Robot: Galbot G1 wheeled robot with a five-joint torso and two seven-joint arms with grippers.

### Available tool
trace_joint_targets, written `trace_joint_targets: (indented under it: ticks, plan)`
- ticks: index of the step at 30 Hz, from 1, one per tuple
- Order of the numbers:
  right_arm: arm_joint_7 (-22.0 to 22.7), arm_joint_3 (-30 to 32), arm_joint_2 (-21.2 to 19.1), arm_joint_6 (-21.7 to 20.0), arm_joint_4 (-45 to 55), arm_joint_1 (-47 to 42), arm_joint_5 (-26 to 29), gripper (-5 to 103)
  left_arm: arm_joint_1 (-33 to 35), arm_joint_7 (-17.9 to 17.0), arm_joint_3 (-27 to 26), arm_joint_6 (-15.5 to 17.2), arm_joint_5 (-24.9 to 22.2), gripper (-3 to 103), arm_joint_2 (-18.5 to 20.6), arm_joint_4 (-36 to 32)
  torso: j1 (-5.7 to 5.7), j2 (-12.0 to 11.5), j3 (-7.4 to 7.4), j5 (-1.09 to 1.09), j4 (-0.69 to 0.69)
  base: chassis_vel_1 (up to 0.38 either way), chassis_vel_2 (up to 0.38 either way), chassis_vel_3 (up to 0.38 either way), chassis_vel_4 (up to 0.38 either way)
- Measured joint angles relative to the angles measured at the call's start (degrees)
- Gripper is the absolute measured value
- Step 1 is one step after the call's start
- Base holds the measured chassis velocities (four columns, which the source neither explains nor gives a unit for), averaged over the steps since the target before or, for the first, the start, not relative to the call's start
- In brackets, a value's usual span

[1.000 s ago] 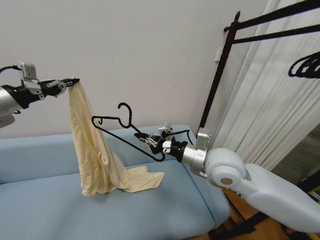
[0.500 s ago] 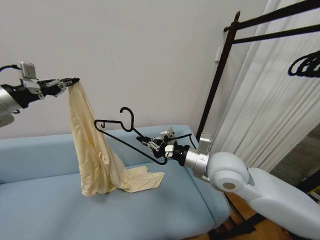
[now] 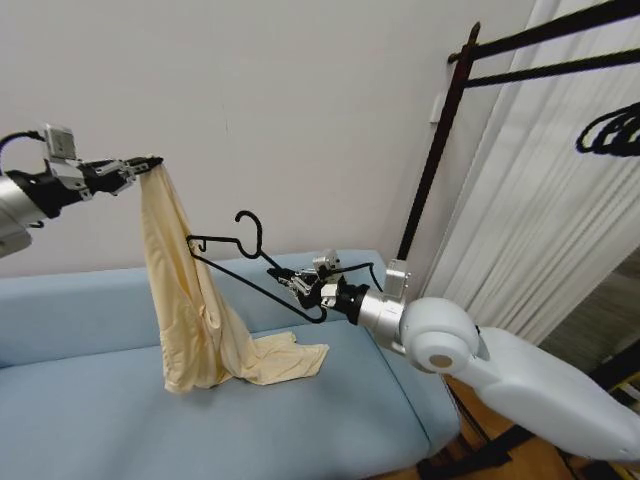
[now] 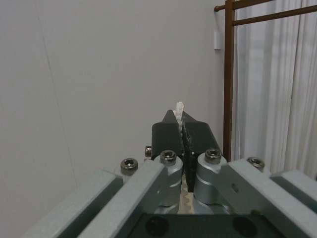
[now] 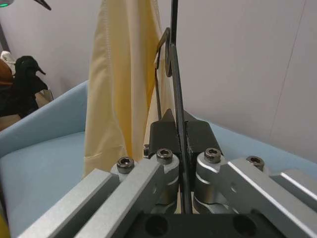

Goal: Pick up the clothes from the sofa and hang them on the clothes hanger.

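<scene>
Has edged hanger (image 3: 216, 239) closer to shirt (image 3: 180, 300) with right gripper (image 3: 292, 283), jaws clamped on its wire, left gripper (image 3: 145, 163) jaws pinching shirt high, draped for threading.

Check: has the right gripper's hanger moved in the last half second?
Yes. The black hanger shifted slightly left, toward the yellow garment and away from the rack post.

The hanging cloth (image 3: 185, 300) blocks the left side, and the tip of the hanger (image 3: 240, 278) meets its edge. Free air lies between hanger and rack post (image 3: 436, 150), above the sofa (image 3: 90, 420). The wall (image 3: 300, 100) stands behind, the curtain (image 3: 540, 200) on the right.
</scene>
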Motion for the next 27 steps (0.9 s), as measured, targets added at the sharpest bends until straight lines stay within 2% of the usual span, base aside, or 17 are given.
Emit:
trace_joint_targets:
  ticks: [6, 12, 15, 21, 24, 27]
  plan:
    - [0.1, -4.5, 3.8, 0.3, -4.7, 3.5, -0.6, 2, 0.1, 0.0, -1.1, 0.1, -0.8, 1, 0.4, -1.6, 0.0, 0.0, 0.0, 0.0, 0.0, 0.0, 0.0, 0.0, 0.0]
    - [-0.3, -9.7, 8.5, 2.0, -5.0, 2.7, -0.9, 2, 0.1, 0.1, -1.9, 0.2, -2.2, 1, 1.4, -2.6, 0.0, 0.0, 0.0, 0.01, 0.02, 0.0, 0.0, 0.0, 0.0]
    - [-1.6, -10.3, 8.9, 3.1, -4.5, 2.1, -1.0, 2, 0.1, 0.3, -1.9, 0.2, -2.2, 1, 1.5, -2.9, 0.0, 0.0, 0.0, 0.0, 0.01, 0.0, 0.0, 0.0, 0.0]
    - [-6.2, -9.7, 6.3, 4.8, -3.7, 2.1, 0.1, 2, 0.7, 1.8, -2.1, 0.2, -2.2, 1, 1.3, -2.8, 0.0, 0.0, 0.0, 0.01, -0.03, 0.0, 0.0, 0.0, 0.0]
    - [-5.8, -8.8, 6.9, 5.3, -4.4, 1.7, 0.7, 2, 1.1, 2.3, -2.5, 0.2, -2.1, 1, 1.0, -2.8, 0.0, 0.0, 0.0, 0.01, -0.03, 0.0, 0.0, 0.0, 0.0]
    - [-3.7, -6.3, 9.3, 6.3, -7.4, 0.2, 1.7, 2, 2.4, 2.8, -3.9, 0.0, -2.1, 1, 0.7, -3.0, 0.0, 0.0, 0.0, 0.0, 0.01, 0.0, 0.0, 0.0, 0.0]
